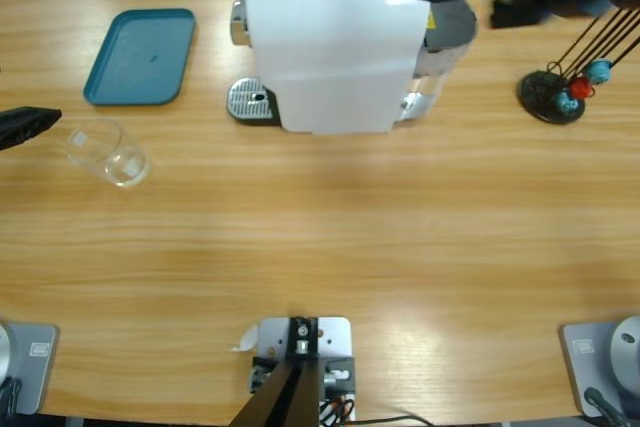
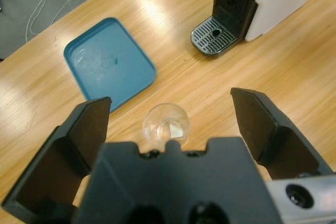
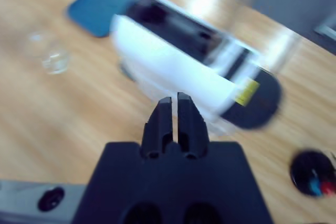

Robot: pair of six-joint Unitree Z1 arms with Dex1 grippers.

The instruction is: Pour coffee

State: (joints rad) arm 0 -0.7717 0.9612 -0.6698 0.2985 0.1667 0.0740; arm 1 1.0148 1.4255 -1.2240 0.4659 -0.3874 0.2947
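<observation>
Long pale wooden table (image 1: 330, 237) is seen from above, with cables on the floor beyond its far edge. A white coffee machine (image 1: 335, 57) is placed at the far middle, its round metal drip grate (image 1: 250, 102) facing toward the left. A teal tray (image 1: 140, 57) is laid flat to the left of the machine, with nothing on it. A clear glass tumbler (image 1: 108, 152) is set upright just in front of the tray, well apart from the machine, where it can be reached from the left edge. No coffee can be made out; the tumbler appears empty, though a thin clear layer would be hard to tell. At the far right a black round stand (image 1: 550, 97) with thin rods and coloured beads is seen.

The left gripper (image 2: 170, 111) is held above and just short of the tumbler, its jaws spread wide either side of it and touching nothing, apparently lined up for a grasp. Only its dark tip is seen at the left edge from above. The right gripper (image 3: 174, 103) is held over the machine's right end, its jaws pressed together on nothing. The task is judged barely begun: the tumbler is not yet under the spout
</observation>
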